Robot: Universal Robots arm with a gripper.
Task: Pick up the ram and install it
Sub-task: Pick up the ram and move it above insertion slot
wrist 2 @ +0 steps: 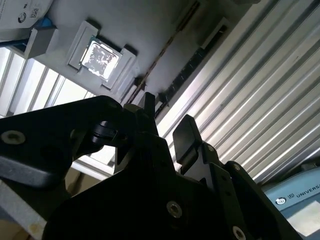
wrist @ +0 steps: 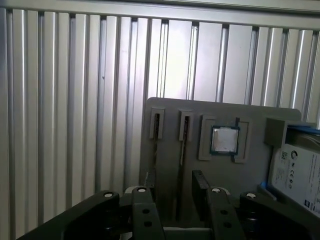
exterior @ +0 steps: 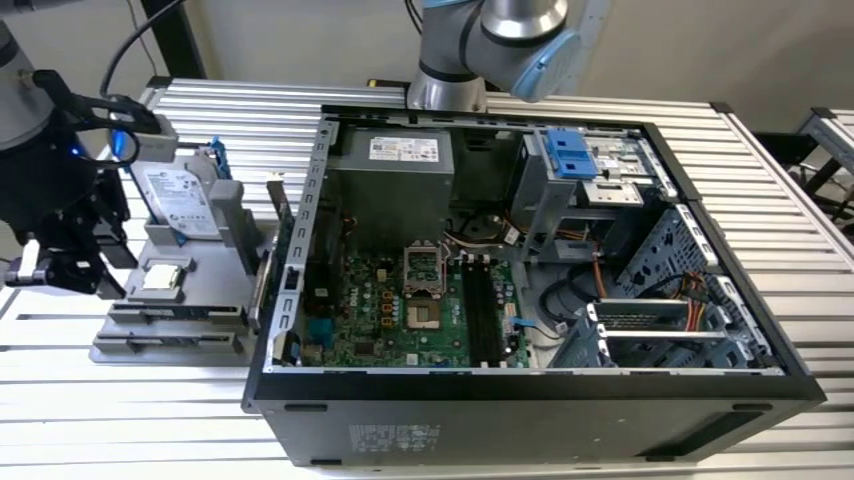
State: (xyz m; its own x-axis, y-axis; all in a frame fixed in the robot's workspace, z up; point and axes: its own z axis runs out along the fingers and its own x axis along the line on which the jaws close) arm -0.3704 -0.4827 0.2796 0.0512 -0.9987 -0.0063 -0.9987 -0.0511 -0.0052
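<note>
Our gripper [wrist: 175, 207] hangs with jaws apart just over the ram [wrist: 180, 165], which stands on edge in its slot in the grey holder [wrist: 165, 107]. We judge a clean grasp needs the jaws square to the stick's flat faces, clear of the silver chip [wrist: 224, 139] beyond.

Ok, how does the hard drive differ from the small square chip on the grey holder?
The hard drive is much larger than the chip. The hard drive is oblong with a pale label and a blue frame; the chip is square and bare silver. The hard drive leans tilted in its cradle, while the chip lies flat in a recess. Both sit on the grey holder.
</note>
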